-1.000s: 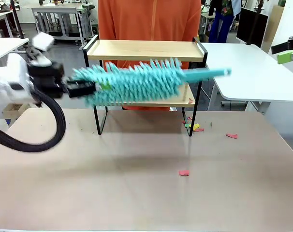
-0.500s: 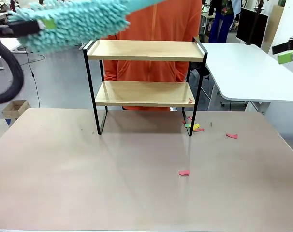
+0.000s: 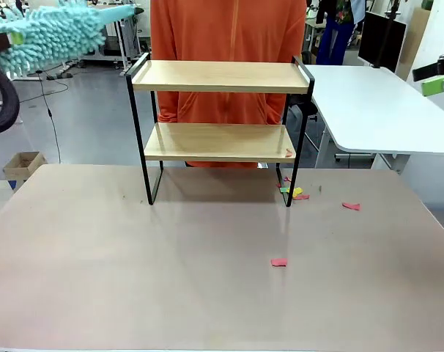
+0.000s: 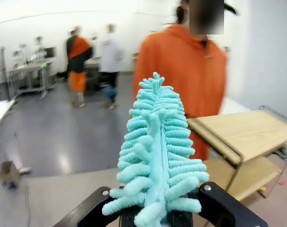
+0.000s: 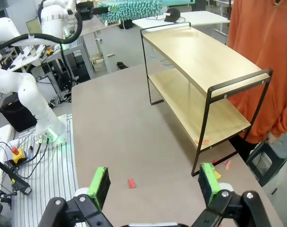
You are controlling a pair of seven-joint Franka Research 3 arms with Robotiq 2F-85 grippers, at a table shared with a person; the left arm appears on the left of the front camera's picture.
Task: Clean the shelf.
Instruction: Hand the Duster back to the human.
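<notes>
Two-tier shelf (image 3: 219,110) | light wooden boards, thin black metal frame, raised black end rails | upright on four legs at far edge of brown tabletop | both boards bare save small red scrap at lower board's right end

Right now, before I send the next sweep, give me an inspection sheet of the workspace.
Surface: brown table, bare in front of the shelf save for paper scraps.
Job's things: shelf upright at the far edge; a pink scrap lies at the right end of its lower board. Teal duster is raised up and left, off the shelf.
Clutter: paper scraps by the right leg, one further right, one mid-table.
Grippers: left gripper shut on the duster; right gripper open, holding nothing.
Cables: black hose on the left arm.
Surroundings: person in orange directly behind the shelf.
</notes>
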